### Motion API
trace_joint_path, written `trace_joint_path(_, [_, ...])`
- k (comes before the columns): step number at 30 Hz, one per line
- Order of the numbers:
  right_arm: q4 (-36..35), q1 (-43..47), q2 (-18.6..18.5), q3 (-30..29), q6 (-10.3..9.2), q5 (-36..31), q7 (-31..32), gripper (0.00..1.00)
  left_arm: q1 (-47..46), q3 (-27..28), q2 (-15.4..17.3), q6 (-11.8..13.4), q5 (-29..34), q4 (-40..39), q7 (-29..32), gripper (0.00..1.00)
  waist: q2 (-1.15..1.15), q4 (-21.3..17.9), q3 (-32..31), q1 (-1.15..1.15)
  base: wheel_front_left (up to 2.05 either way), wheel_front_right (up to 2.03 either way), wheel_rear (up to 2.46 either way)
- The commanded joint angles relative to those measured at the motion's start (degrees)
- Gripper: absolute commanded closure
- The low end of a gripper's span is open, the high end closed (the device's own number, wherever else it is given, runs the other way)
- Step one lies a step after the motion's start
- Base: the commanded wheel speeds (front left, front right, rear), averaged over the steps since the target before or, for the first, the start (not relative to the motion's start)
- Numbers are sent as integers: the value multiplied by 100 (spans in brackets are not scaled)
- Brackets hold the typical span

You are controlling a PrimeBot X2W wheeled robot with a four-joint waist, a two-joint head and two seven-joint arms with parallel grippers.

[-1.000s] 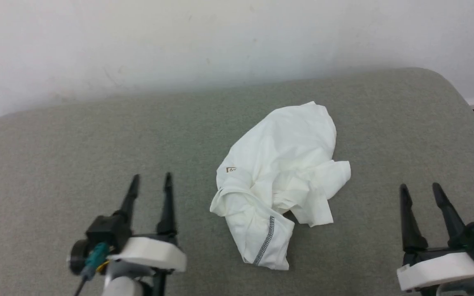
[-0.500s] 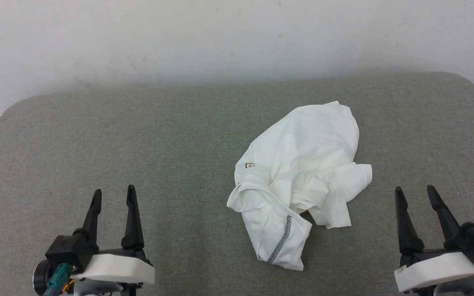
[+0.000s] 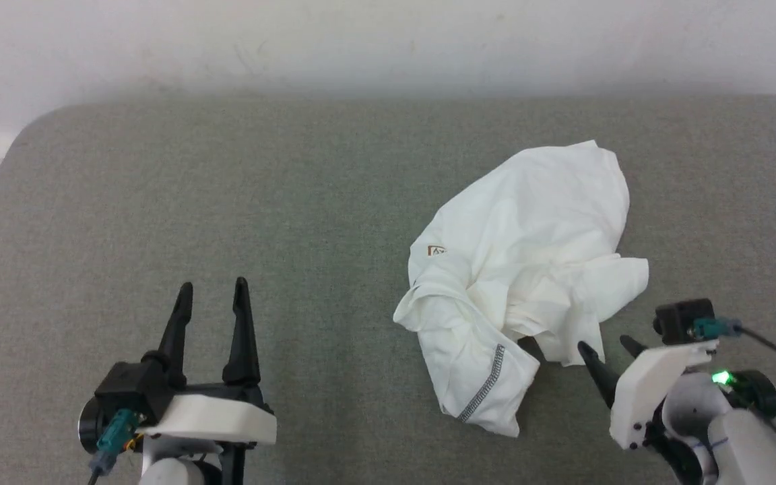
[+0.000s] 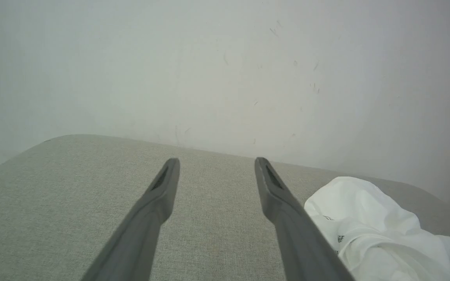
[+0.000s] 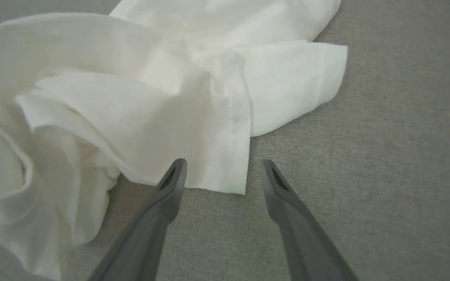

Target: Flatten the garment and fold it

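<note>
The white short-sleeved T-shirt of thin soft fabric (image 3: 529, 269) is seen crumpled in a heap on the grey-green cloth-covered worktop (image 3: 226, 188). Nothing is flattened yet, so the opening step, reaching for a first hold, is judged to be in hand. The right claw (image 3: 603, 347) is held wide open and empty, angled toward the heap. In its wrist view a loose straight-hemmed flap (image 5: 225, 156) lies just ahead of its tips and partly between them, with no contact to be made out. The left claw (image 3: 213, 286) is likewise spread wide with nothing in it, and the shirt lies well off to its right. For the next move, the right claw would probably need to be lowered over that hem and closed on a single layer, while a second edge is sought by the left claw so the fabric can be drawn out flat.
</note>
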Motion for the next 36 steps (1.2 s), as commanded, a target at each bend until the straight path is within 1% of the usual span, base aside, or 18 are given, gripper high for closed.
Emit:
trace_joint_path(1, [82,-217,-97,84,-6,69,136,0,-120,-20,-18,-10,34,-36,-27,0,0,118,220,-1,0,0,0])
trace_joint_path(4, [453,-638,-272,343,-6,313,577,0,-244,-61,-23,16,41,-65,-27,0,0,160,373,-1,0,0,0])
trace_joint_path(9, [1135,-1048,-376,742,-6,838,1303,0,-382,-195,-26,81,-48,-204,-27,0,0,207,517,-1,0,0,0])
trace_joint_path(10, [1253,-1076,-387,832,-6,951,1480,23,-390,-223,-26,91,-54,-209,-27,0,0,207,526,-1,0,0,0])
trace_joint_path(11, [1338,-1105,-414,907,-6,1036,1591,60,-396,-245,-27,100,-56,-204,-27,0,0,206,535,-1,0,0,0])
trace_joint_path(12, [1407,-1131,-429,993,-6,1119,1689,82,-403,-253,-27,113,-57,-204,-27,0,0,192,538,-1,0,0,0])
trace_joint_path(13, [1456,-1156,-446,1127,-6,1193,1794,100,-392,-260,-27,128,-62,-178,-27,0,0,162,528,-1,0,0,0])
trace_joint_path(16, [1542,-1203,-542,1472,-6,1422,1946,100,-359,-290,-27,148,-64,-77,-27,0,0,105,452,-1,0,0,0])
trace_joint_path(18, [1482,-1269,-608,1606,-6,1543,1783,100,-326,-279,-27,159,-62,-5,-27,0,0,54,372,-1,0,0,0])
trace_joint_path(20, [1356,-1381,-731,1693,-6,1488,1382,100,-287,-275,-27,164,-58,69,-27,0,0,9,288,-1,0,0,0])
trace_joint_path(22, [1249,-1518,-854,1576,-6,1329,750,100,-262,-267,-27,177,-52,134,-27,0,0,-43,186,-1,0,0,0])
trace_joint_path(24, [1275,-1589,-940,1443,-6,1181,439,100,-213,-239,-27,189,-54,188,-27,0,0,-116,80,-1,0,0,0])
trace_joint_path(26, [1272,-1673,-1049,1170,-6,1017,164,100,-173,-219,-28,190,-40,225,-27,0,0,-193,-3,-1,0,0,0])
trace_joint_path(28, [1266,-1708,-1181,890,-6,827,41,100,-131,-222,-28,194,-39,245,-27,0,0,-273,-70,-1,0,0,0])
trace_joint_path(31, [1217,-1678,-1372,246,-6,567,-104,100,-93,-230,-28,207,-26,268,-27,0,0,-375,-125,-1,0,0,0])
trace_joint_path(36, [1282,-1387,-1639,-1330,-6,106,-280,100,-72,-233,-28,215,-25,285,-27,0,0,-482,-129,-1,0,0,0])
